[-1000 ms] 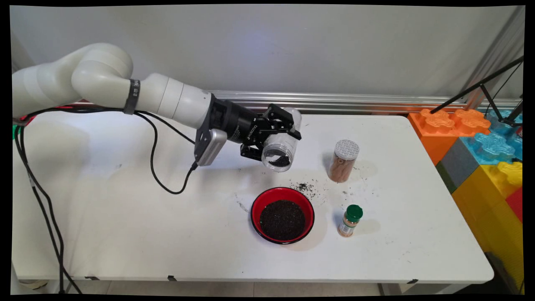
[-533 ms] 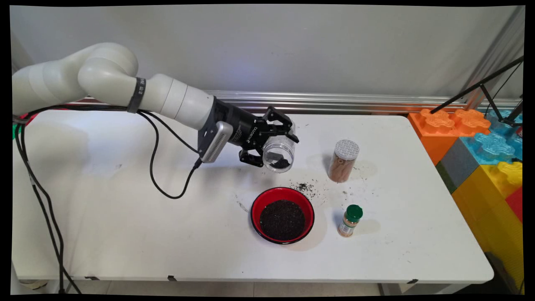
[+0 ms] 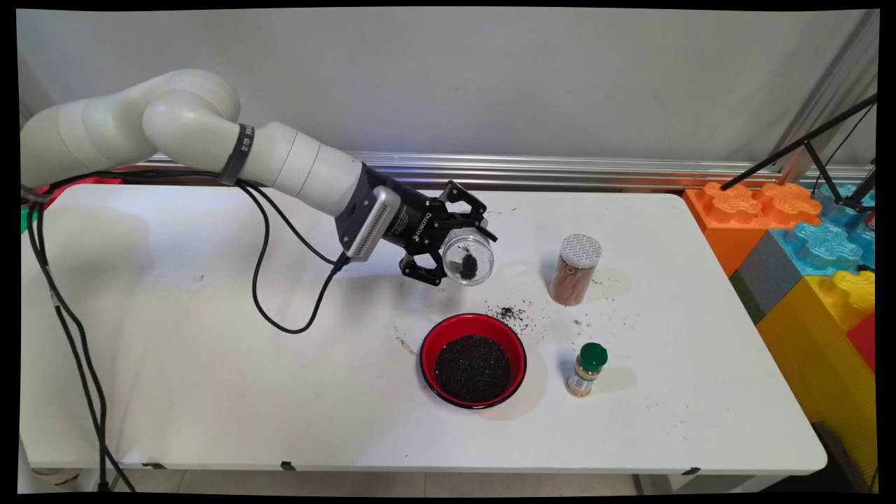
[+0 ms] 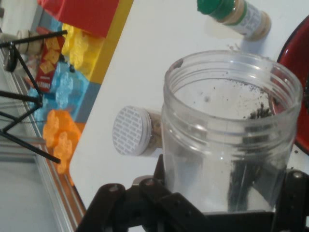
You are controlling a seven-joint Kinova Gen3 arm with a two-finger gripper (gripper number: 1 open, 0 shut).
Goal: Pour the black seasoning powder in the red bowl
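My gripper [image 3: 455,241] is shut on a clear plastic jar [image 3: 468,259], held tilted above the table with its open mouth facing the camera and a little dark grain left inside. In the hand view the jar [image 4: 227,135] fills the middle between the black fingers [image 4: 111,203], with dark specks on its wall. Below and in front of it sits a red bowl [image 3: 473,360] filled with dark grains, its rim [image 4: 304,72] at the hand view's right edge. Spilled dark grains [image 3: 514,313] lie on the table between jar and bowl.
A jar with a white patterned lid [image 3: 575,269] holding brown contents stands right of the gripper, also seen as a white-lidded jar [image 4: 133,130]. A small green-capped spice bottle [image 3: 586,369] stands right of the bowl. Large coloured toy blocks [image 3: 805,238] sit at the table's right end. A black tripod leg [image 3: 798,147] crosses above them.
The gripper with the jar has moved down and slightly left, and the jar has turned so its mouth faces the camera more squarely. The remaining grains shifted inside it.
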